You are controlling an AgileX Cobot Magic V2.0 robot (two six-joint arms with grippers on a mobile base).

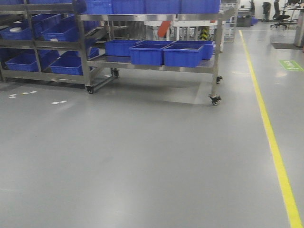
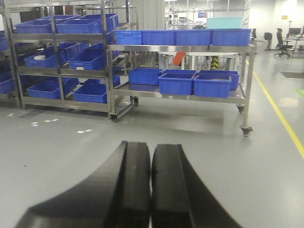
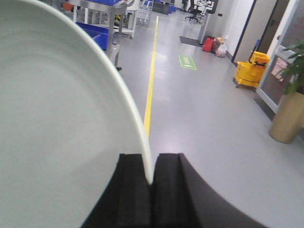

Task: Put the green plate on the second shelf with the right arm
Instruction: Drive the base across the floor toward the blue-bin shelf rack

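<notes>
Glossy grey floor (image 1: 142, 161), yellow line (image 1: 270, 133), wheeled steel racks (image 1: 218, 42) with blue bins (image 1: 183, 54), yellow mop bucket (image 3: 249, 72), potted plant (image 3: 289, 116).

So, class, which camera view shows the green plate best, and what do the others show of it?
The right wrist view: the green plate fills its left half, rim pinched in the right tool. The front and left wrist views show none of it, only steel racks with blue bins.
</notes>
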